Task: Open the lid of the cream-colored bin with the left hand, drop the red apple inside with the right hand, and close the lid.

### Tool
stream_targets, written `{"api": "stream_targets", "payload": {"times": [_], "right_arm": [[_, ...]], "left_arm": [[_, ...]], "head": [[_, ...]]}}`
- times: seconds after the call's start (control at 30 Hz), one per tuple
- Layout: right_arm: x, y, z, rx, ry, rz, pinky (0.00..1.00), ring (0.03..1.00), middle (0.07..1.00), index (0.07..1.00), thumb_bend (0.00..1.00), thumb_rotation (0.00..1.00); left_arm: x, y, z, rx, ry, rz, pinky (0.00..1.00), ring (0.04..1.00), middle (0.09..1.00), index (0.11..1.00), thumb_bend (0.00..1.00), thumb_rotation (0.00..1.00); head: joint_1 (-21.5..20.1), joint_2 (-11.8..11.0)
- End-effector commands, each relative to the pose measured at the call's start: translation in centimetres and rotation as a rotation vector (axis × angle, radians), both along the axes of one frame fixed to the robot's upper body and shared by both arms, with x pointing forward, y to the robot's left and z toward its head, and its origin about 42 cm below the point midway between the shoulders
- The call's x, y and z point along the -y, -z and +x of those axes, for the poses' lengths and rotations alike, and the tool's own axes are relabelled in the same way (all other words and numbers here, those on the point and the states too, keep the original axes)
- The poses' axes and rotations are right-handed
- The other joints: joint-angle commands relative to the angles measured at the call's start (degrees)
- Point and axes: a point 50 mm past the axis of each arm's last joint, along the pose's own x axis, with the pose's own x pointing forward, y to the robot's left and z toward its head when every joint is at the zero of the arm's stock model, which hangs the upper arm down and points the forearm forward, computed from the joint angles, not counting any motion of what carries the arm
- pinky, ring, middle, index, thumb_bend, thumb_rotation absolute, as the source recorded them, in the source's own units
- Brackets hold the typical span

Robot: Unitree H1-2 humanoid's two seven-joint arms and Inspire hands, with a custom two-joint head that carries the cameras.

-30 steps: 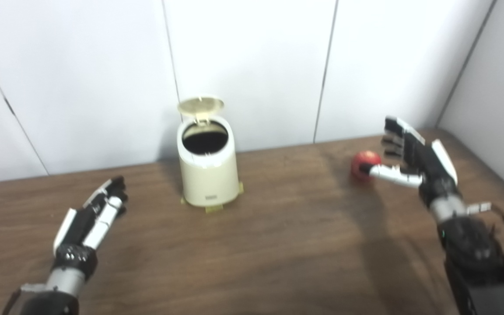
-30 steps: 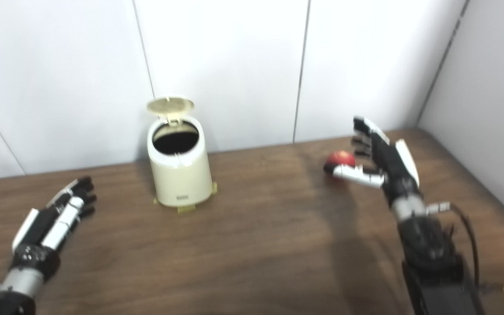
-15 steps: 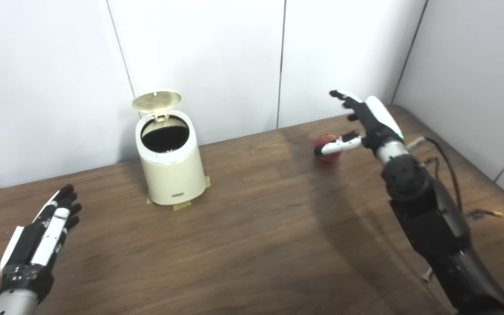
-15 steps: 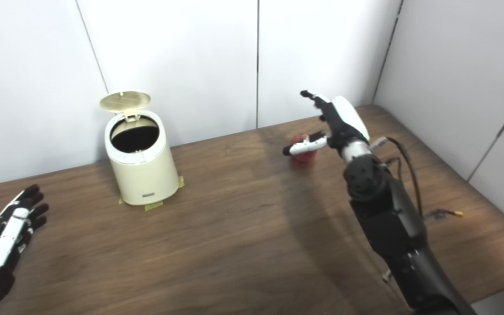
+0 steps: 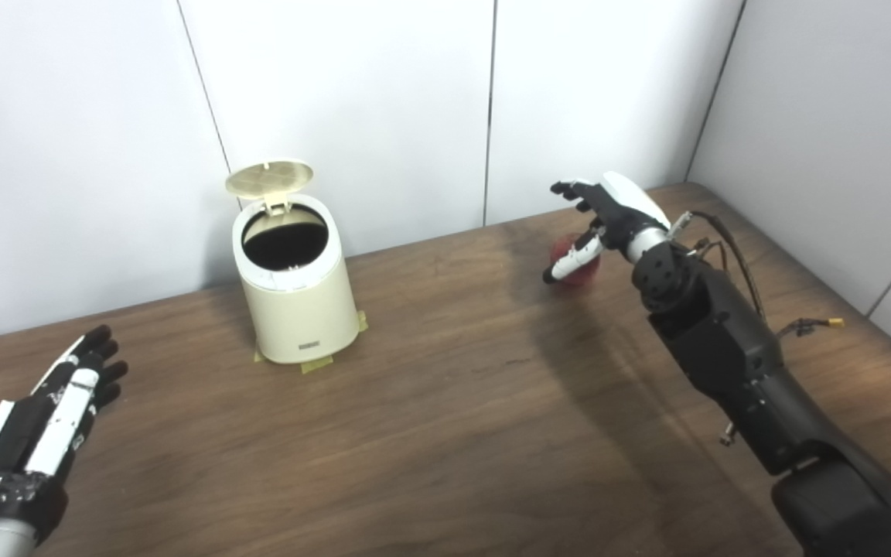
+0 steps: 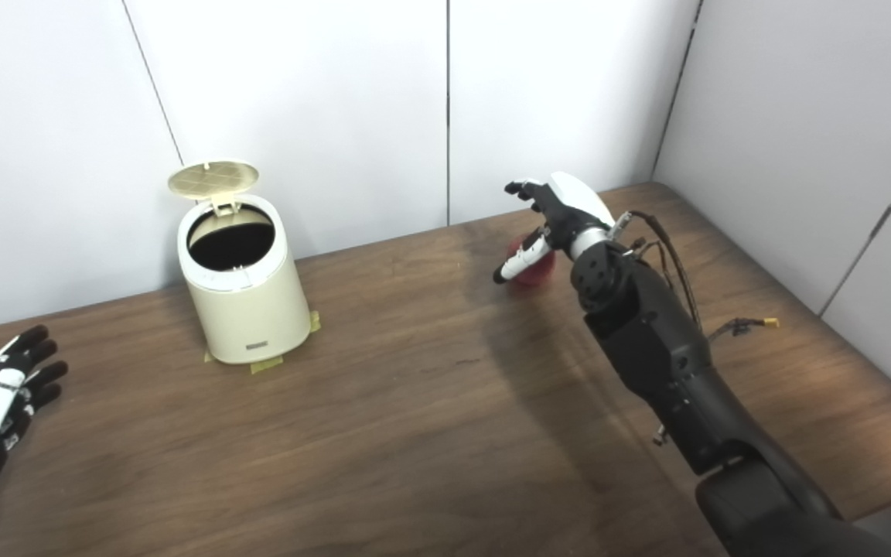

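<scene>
Left eye view is showing the brown table (image 5: pixel 445 433) stretching wide, its right edge running close along the grey wall and its far edge meeting the white panels. The cream-colored bin (image 5: pixel 295 305) is standing upright toward the back left, held by tape tabs at its base, with its lid (image 5: pixel 269 177) already tipped up on the hinge and the dark mouth showing, so the opening step looks done. Dropping the fruit and closing the lid are both remaining.

The right hand (image 5: pixel 599 220) is reaching over the red apple (image 5: pixel 574 259), which is sitting on the table well apart from the bin, toward the back right. Its fingers are spreading wide above and around the fruit, the thumb lying across the near side; I cannot tell whether any finger is touching it, and it is not lifted. The left hand (image 5: pixel 39 422) is hovering flat at the near left, fingers straight and slightly apart, holding nothing.

Between apple and bin the tabletop is lying bare, so a carry leftward looks unobstructed. The raised lid is leaning close to the back wall, leaving the bin's front and sides approachable.
</scene>
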Motion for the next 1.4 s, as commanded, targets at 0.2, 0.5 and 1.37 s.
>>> {"api": "stream_targets", "payload": {"times": [0.2, 0.5, 1.37], "right_arm": [[1.1, -2.3, 2.2, 0.072, 0.006, -0.124, 0.73, 0.838, 0.849, 0.809, 0.98, 0.11], [1.4, -1.5, 3.1, 0.034, 0.023, -0.163, 0.71, 0.812, 0.819, 0.766, 0.98, 0.15], [3.0, 1.0, 2.5, 0.051, 0.016, -0.051, 0.59, 0.617, 0.659, 0.653, 0.89, 0.03]], "left_arm": [[-0.1, -2.5, 0.2, 0.085, 0.005, 0.005, 0.92, 0.918, 0.942, 0.940, 0.35, 0.74], [-0.4, -2.8, 0.2, 0.091, 0.016, 0.018, 0.91, 0.929, 0.938, 0.925, 0.35, 0.76], [-0.3, -3.3, 0.2, 0.103, 0.005, 0.027, 0.92, 0.929, 0.941, 0.929, 0.29, 0.74]], "head": [[-0.09, 0.11], [-0.54, 0.19], [-0.63, 0.86]]}}
